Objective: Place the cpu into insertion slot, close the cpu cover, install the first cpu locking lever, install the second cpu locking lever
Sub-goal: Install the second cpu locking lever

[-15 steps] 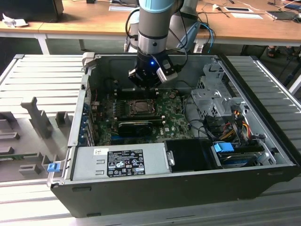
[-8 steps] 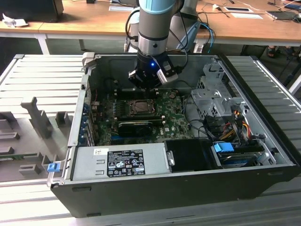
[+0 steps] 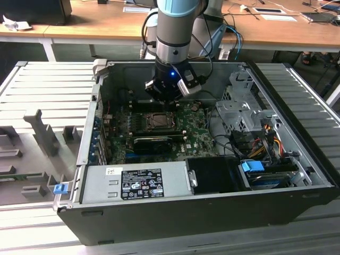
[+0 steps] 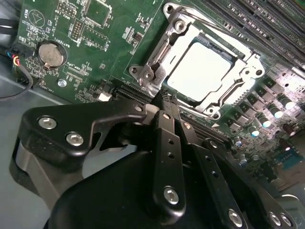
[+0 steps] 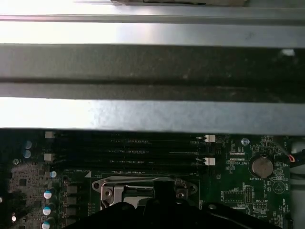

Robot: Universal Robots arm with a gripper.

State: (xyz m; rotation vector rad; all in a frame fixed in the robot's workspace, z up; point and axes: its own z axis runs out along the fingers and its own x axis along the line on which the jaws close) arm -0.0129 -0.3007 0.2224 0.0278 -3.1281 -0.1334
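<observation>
Gripper (image 4: pixel 167 95) poised at the edge of the insertion slot (image 4: pixel 157 52), fingers together and holding nothing.

In the second wrist view the two black fingers (image 4: pixel 167 143) lie pressed side by side, their tips just beside the silver frame at one corner of the socket; the cpu (image 4: pixel 202 71) sits flat in the socket, its pale metal face showing through the square cut-out of the cpu cover (image 4: pixel 238 78), which lies down over it; in the exterior view the arm (image 3: pixel 172 32) reaches down into the open computer case (image 3: pixel 212 218), the gripper (image 3: pixel 166 103) hanging just above the green motherboard (image 3: pixel 194 130), near the socket (image 3: pixel 158 122).
</observation>
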